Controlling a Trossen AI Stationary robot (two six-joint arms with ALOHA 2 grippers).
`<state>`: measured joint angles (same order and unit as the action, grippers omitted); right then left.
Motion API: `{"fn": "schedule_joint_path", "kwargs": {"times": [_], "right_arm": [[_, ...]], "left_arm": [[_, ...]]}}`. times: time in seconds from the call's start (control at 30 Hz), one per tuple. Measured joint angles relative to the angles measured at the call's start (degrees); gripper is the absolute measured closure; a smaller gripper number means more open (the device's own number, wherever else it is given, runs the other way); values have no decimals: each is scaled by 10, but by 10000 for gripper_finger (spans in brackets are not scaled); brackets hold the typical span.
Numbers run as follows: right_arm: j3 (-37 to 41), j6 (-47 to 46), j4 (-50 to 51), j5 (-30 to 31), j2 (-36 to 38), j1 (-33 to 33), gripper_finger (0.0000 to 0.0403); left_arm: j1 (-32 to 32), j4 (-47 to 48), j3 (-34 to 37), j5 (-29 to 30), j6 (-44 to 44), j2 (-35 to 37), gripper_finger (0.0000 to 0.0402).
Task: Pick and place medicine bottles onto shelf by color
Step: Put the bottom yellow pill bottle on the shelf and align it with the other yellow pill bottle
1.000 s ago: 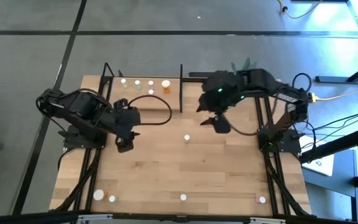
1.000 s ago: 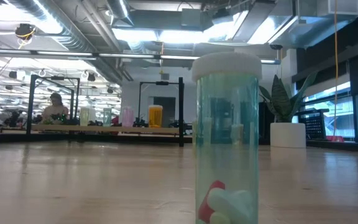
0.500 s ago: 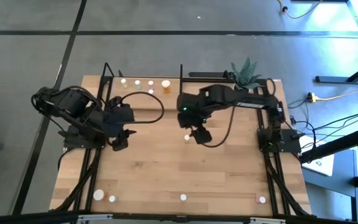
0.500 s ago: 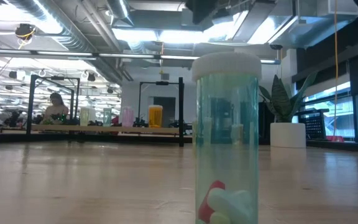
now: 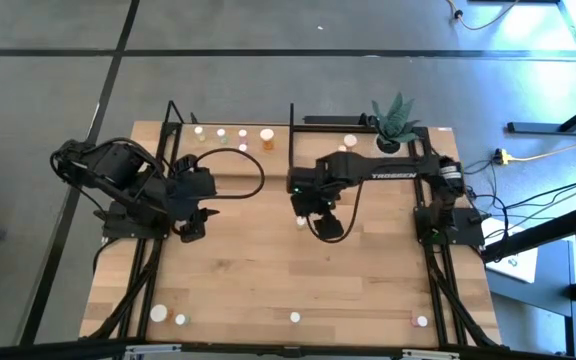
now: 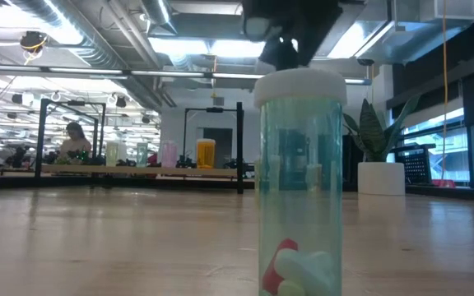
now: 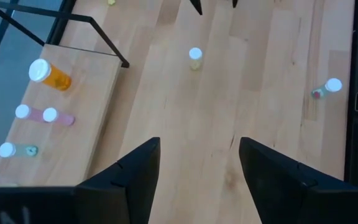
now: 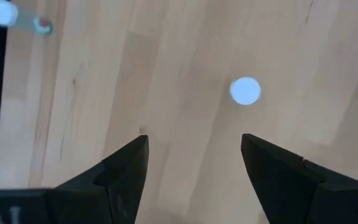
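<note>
White-capped bottle (image 5: 300,222) stood upright mid-table, long axis vertical, cap up. Right gripper (image 5: 305,212) hovered just above it, fingers spread, empty. Left gripper (image 5: 192,230) parted, empty, near shelf (image 5: 230,150).

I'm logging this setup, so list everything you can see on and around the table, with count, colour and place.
shelf: one, light wood with black frame, far left corner of the table.
bottles on shelf: four or five, orange, pink, greenish, in a row.
middle bottle: one, white cap, table centre.
near-edge bottles: four, white caps, along the near edge.
plant: one, green in white pot, far right.
far bottles: two, white caps, beside the plant.
person: one, in the room behind.
left gripper: open, mid-left.
right gripper: open, above the middle bottle.
</note>
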<state>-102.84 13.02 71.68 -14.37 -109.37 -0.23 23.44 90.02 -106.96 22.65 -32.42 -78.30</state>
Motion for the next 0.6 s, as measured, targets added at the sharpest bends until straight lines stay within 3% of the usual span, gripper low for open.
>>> {"fn": "schedule_joint_path", "kwargs": {"times": [0.13, 0.27, 0.47, 0.6], "right_arm": [[117, -66, -131, 5, 54, 0, 144], [227, -126, -233, 55, 98, 11, 144], [364, -224, -417, 83, 127, 34, 144], [428, -286, -509, 138, 128, 57, 144]], "left_arm": [[0, 0, 0, 0, 0, 0, 190], [0, 0, 0, 0, 0, 0, 190], [-1, 0, 0, 7, 0, 0, 190], [-1, 0, 0, 8, 0, 0, 190]]}}
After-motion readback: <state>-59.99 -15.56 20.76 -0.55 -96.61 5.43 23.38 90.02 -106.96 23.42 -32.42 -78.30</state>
